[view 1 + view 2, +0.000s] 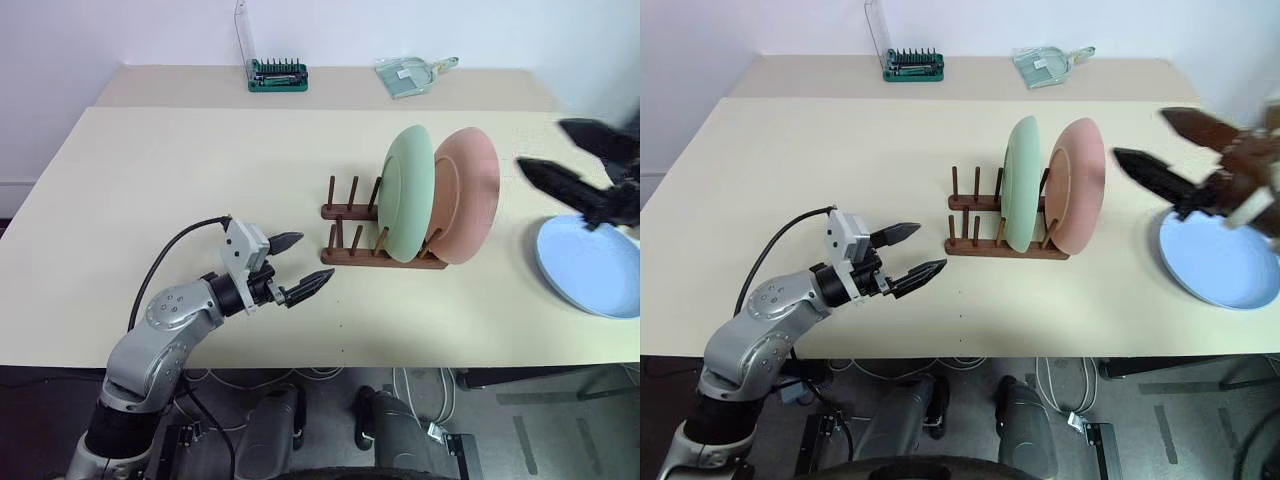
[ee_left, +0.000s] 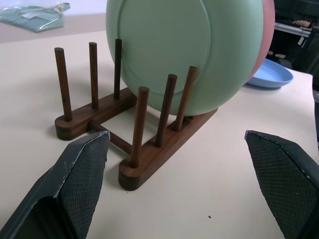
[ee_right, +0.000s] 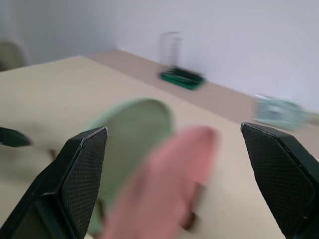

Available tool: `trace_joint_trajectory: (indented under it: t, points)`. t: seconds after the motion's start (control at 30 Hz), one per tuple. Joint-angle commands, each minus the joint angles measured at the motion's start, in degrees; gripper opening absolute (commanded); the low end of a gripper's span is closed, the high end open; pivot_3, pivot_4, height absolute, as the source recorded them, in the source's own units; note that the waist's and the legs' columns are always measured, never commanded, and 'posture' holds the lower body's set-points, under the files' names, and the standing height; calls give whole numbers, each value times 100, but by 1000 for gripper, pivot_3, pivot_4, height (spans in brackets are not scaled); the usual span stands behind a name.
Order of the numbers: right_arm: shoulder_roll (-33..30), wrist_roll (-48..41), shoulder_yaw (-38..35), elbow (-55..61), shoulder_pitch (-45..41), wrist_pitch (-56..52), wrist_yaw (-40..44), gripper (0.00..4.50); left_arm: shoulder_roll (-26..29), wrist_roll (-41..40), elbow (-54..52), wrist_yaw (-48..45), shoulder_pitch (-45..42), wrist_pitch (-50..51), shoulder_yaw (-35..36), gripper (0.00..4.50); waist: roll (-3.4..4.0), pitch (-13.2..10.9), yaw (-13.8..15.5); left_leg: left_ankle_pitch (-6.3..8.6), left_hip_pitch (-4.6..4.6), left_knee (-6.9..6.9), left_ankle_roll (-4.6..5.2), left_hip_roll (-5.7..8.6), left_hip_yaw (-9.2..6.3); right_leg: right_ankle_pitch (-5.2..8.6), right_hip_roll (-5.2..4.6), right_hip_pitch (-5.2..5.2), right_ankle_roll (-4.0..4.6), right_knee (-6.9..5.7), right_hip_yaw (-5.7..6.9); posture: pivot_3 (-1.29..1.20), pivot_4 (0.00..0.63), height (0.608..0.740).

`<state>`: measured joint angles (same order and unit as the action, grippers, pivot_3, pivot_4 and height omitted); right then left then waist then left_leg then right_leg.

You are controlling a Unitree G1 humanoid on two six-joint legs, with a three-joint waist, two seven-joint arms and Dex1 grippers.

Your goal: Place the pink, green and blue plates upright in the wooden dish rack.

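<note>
Our wide-open right gripper [image 1: 1160, 150] must next grab the flat light blue plastic plate [image 1: 1220, 265] just below it, left gripper [image 1: 297, 268] agape.

The green plate [image 1: 404, 195] is pale mint, the pink plate [image 1: 472, 192] salmon, the blue plate [image 1: 590, 265] light blue. The wooden dish rack [image 1: 352, 218] is dark brown on a cream table [image 1: 180, 170]. Black fingers [image 2: 75, 179] carry a fine cross-hatch texture.

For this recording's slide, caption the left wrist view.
Open left gripper faces the wooden dish rack holding green plate.
</note>
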<state>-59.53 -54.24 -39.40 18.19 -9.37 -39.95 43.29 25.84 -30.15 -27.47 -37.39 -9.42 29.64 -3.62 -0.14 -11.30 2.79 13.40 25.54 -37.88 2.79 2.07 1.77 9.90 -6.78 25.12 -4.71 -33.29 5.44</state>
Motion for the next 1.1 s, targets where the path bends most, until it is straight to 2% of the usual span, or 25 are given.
trace_joint_trajectory:
  t: [0.03,0.1,0.2,0.4,0.53,0.63,0.8,0.83,0.87,1.0,1.1]
  points:
    - [-216,703,-475,-327,653,254,561,4367,-1,10,-64,-108,-54,-155,-16,4500,0,0,-2,0,-2,0,-1,-1,0,1,0,-1,-1,0,0,0,150,740]
    - [-295,1300,-420,-491,1168,467,707,4367,-13,16,-13,-149,-105,-165,-47,4500,6,4,-13,0,-2,-2,0,-1,0,1,0,-2,-4,-2,0,0,150,740]
    - [-361,2424,129,-759,1788,997,586,4367,-40,30,51,-200,-182,-168,-76,4500,15,9,-38,2,-6,-5,-4,-1,1,9,0,-4,-22,-3,0,0,150,740]
    - [-170,3892,1402,-1554,1907,1697,5,4367,-57,48,66,-190,-272,-133,-84,4500,29,17,-55,4,-16,-7,-7,-2,7,1,-3,-6,-28,-3,0,0,150,740]
    - [4,4530,2030,-2064,1610,1853,-448,4367,-59,60,11,-131,-261,-91,-58,4500,29,17,-49,-2,-12,-7,4,-1,11,0,0,-2,-28,-3,2,0,150,740]
    - [93,4777,2254,-2272,1476,1911,-565,3535,-62,93,34,-119,-213,-137,-48,4500,28,18,-52,-4,-16,-15,6,0,19,-4,1,-6,-31,-7,0,0,150,740]
    - [133,4861,2293,-2180,1463,1960,-523,1045,-33,140,134,-212,-61,-298,-8,4500,27,18,-44,3,-18,-18,-3,0,19,-5,0,-12,-35,-6,0,0,150,740]
    - [118,4873,2250,-2120,1443,1944,-541,430,-3,138,144,-262,12,-357,17,4500,28,18,-46,3,-18,-18,-2,1,19,-5,0,-12,-35,-5,0,0,150,740]
    - [98,4855,2189,-2021,1425,1916,-536,24,21,135,158,-313,76,-415,36,4500,28,19,-47,2,-18,-18,0,1,19,-5,0,-11,-35,-5,0,0,150,740]
    - [4,4905,2001,-1622,1331,1835,-581,24,42,148,238,-437,162,-564,45,4500,29,19,-49,2,-18,-18,0,-1,19,-5,1,-8,-34,-10,0,0,150,740]
    - [-68,4943,1798,-1401,764,1705,-864,24,29,164,301,-487,149,-614,30,4500,36,19,-68,4,-18,-18,-2,-1,21,-6,1,-6,-35,-11,0,0,150,740]
